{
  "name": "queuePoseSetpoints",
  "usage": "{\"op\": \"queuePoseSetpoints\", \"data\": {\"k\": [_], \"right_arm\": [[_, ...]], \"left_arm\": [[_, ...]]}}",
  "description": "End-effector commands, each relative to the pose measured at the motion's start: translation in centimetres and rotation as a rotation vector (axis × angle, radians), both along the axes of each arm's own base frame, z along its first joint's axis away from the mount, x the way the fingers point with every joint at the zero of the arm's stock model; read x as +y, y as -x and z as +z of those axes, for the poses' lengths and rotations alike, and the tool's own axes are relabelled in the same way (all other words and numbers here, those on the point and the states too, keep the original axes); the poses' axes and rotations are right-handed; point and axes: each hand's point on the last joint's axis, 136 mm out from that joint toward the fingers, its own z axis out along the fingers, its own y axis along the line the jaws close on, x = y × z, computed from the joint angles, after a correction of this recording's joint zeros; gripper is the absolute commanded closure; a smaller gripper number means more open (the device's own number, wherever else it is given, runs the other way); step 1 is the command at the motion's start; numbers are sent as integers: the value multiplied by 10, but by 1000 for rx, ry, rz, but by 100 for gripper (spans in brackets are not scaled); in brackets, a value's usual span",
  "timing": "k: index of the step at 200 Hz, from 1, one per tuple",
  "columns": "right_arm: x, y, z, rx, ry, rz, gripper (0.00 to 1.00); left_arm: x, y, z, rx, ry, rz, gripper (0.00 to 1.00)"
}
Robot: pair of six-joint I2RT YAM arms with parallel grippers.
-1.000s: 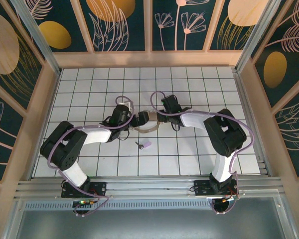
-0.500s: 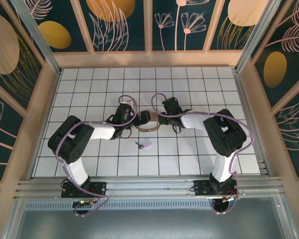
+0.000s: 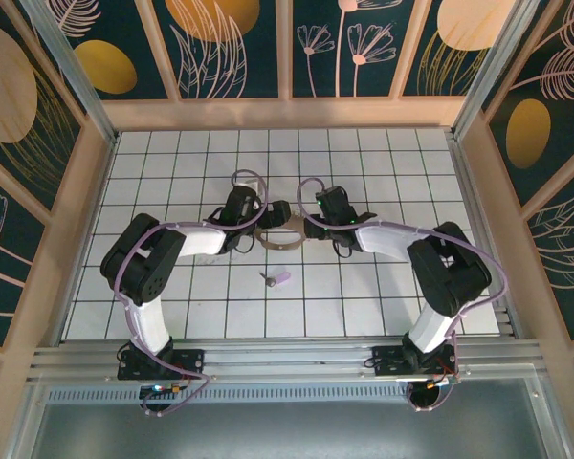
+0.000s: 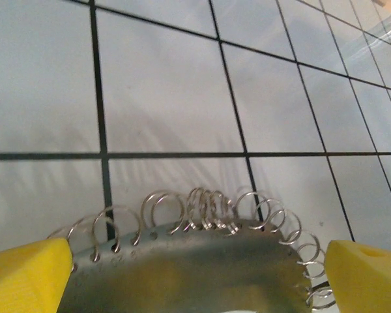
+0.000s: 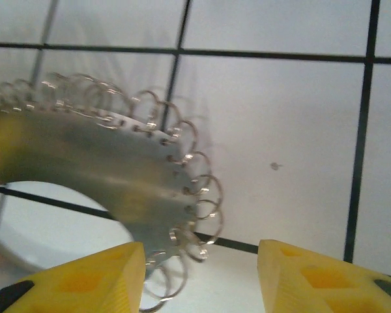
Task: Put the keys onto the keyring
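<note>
The left gripper point(image 4: 199, 274) has its jaws spread as wide as they go. The rim of the keyring point(image 5: 98, 163), a flat grey hoop edged with small wire loops, lies between its yellow fingertips point(image 4: 26, 277). One tip meets the hoop's edge, but I cannot tell whether it presses. From above, the hoop sits between the two grippers. The right gripper point(image 5: 201, 274) is about half open: the hoop's other rim reaches into the gap beside one finger, well short of the other, so nothing is clamped. The key point(image 3: 280, 278) lies on the tiled table point(image 3: 383, 296), apart from both grippers and nearer the arm bases.
</note>
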Motion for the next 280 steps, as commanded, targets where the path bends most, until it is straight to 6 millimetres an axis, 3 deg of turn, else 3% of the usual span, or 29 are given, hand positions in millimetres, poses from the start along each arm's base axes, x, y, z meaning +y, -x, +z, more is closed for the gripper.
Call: {"op": "queuePoseSetpoints", "data": {"k": [1, 45, 70, 75, 110, 232, 280], "right_arm": [[10, 17, 12, 22, -60, 28, 49], [23, 37, 15, 49, -115, 68, 48], [25, 49, 7, 75, -121, 79, 47], [26, 51, 6, 79, -124, 81, 48], [27, 58, -6, 109, -133, 84, 47], [39, 46, -30, 137, -111, 97, 47], [37, 31, -26, 113, -98, 92, 47]], "left_arm": [[-3, -8, 20, -44, -10, -21, 1], [-2, -6, 56, -85, 19, -20, 1], [2, -6, 69, -109, 13, -2, 1], [4, -6, 84, -138, 25, 2, 1], [10, -5, 105, -178, 21, 23, 1], [17, -3, 119, -208, 10, 43, 1], [17, -3, 118, -205, 8, 39, 1]]}}
